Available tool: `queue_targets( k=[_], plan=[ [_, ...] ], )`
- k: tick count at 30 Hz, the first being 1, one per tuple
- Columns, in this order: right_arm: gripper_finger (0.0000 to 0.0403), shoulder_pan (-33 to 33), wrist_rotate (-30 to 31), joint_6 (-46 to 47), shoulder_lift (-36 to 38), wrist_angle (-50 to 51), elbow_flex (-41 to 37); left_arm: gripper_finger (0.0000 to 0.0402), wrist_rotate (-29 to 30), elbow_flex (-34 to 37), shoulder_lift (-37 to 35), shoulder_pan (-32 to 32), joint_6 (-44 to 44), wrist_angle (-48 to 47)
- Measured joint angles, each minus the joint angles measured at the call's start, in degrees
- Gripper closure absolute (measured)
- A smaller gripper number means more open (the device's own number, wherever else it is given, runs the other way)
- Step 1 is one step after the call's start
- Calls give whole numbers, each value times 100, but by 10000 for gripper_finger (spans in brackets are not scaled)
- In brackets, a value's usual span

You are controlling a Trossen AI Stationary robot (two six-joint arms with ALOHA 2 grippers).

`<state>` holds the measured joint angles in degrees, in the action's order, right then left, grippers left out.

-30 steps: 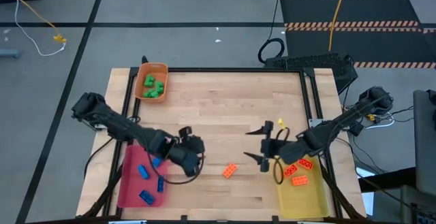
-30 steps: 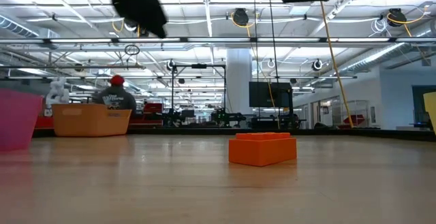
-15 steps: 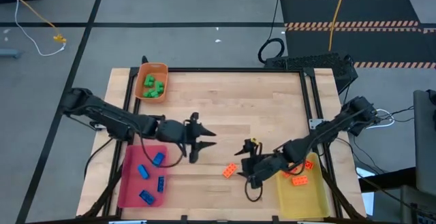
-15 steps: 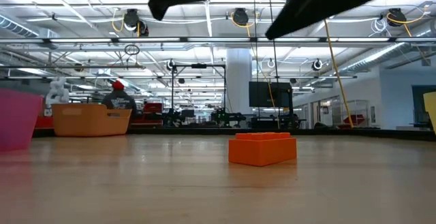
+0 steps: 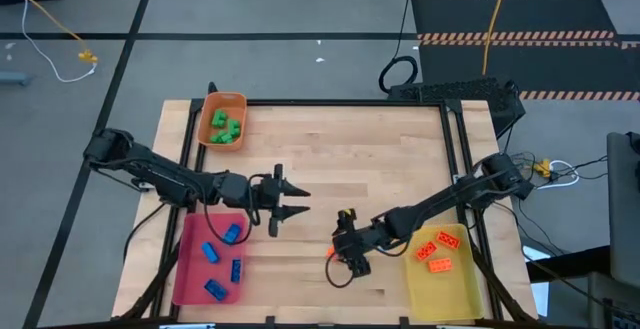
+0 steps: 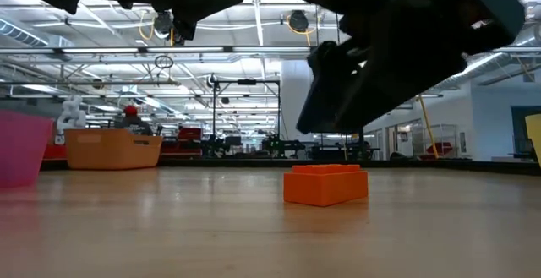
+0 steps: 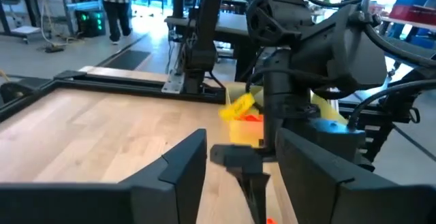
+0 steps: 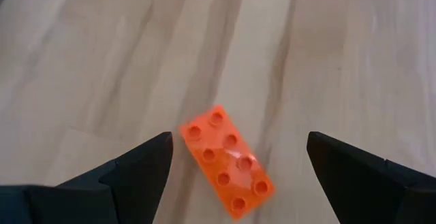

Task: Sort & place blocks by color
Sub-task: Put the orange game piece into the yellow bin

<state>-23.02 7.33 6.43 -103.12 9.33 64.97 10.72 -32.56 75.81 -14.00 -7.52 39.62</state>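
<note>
Right end effector [image 8: 235, 166], fingers spread, hung over the orange block [image 8: 228, 170] on the desk [image 5: 330, 149]; left end effector [image 5: 292, 200] apparently parted.

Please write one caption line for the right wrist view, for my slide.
Open right gripper poised above a lone orange block lying on the wooden table.

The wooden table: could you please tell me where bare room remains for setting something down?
Free: the wooden table's far stretch beside the orange tray of green bricks, and its near middle between the pink tray and yellow tray. Crowded: the centre, around both arms and the orange studded brick.
</note>
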Motion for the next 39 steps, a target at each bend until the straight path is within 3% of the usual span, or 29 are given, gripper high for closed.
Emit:
queue_targets(
  k=[11, 23, 27, 39],
  plan=[
    [67, 212, -300, 103, -194, -120, -34, 198, 5, -22, 2, -166, 254, 53],
    [67, 275, -284, 178, -202, -224, -371, 203, -2, -23, 2, -269, 257, 57],
    [67, 273, -273, 173, -202, -719, -561, 202, -7, -23, 2, -269, 257, 59],
    [111, 205, -286, 254, -202, -1089, -832, 202, -16, -23, 2, -271, 257, 44]
  ],
)
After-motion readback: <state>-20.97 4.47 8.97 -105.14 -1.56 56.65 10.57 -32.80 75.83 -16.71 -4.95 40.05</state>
